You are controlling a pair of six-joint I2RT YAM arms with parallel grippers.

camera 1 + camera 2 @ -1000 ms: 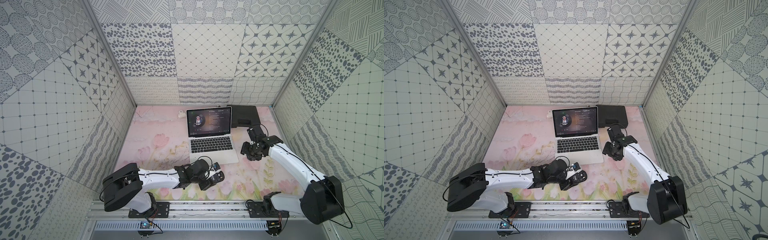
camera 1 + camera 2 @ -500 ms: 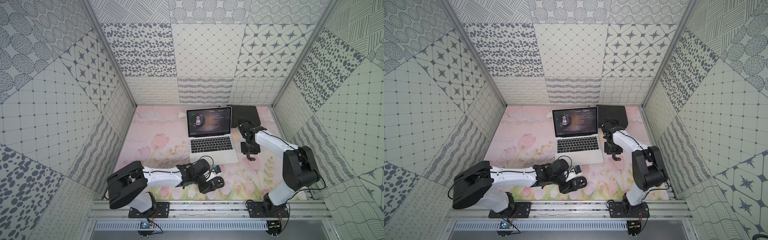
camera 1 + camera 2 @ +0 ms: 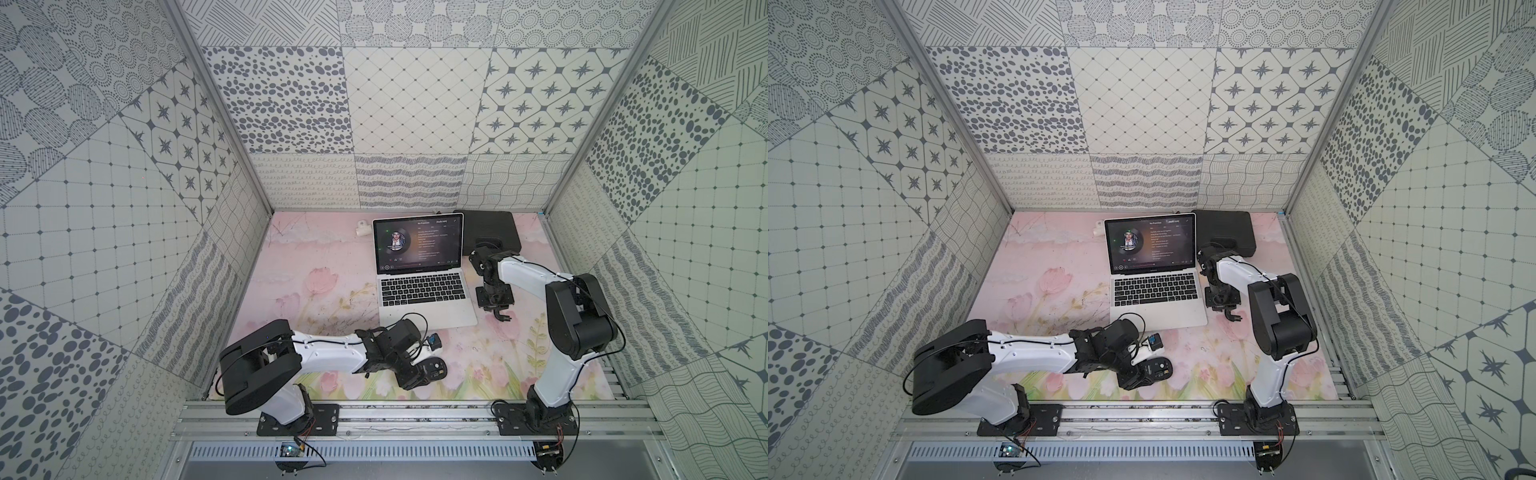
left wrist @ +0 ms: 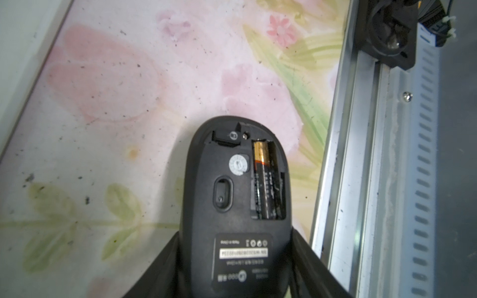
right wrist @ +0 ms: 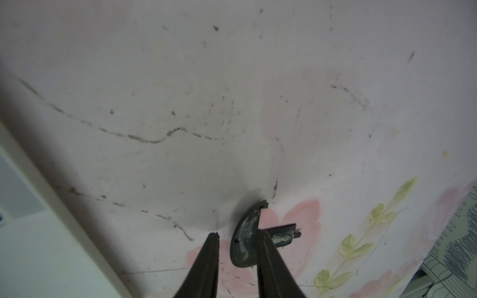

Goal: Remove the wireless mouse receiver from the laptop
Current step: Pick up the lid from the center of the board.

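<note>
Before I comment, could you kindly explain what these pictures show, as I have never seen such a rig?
Two white-and-black robot arms with two-finger grippers work on a floral mat. Both top views look down from two separate overhead cameras; each wrist view sits on an arm. On the mat: an open silver laptop and a black plastic case beside its screen. The left gripper clamps a black computer mouse, underside up, battery showing. The right gripper stands with jaws parted around a curved black cover piece.
</note>
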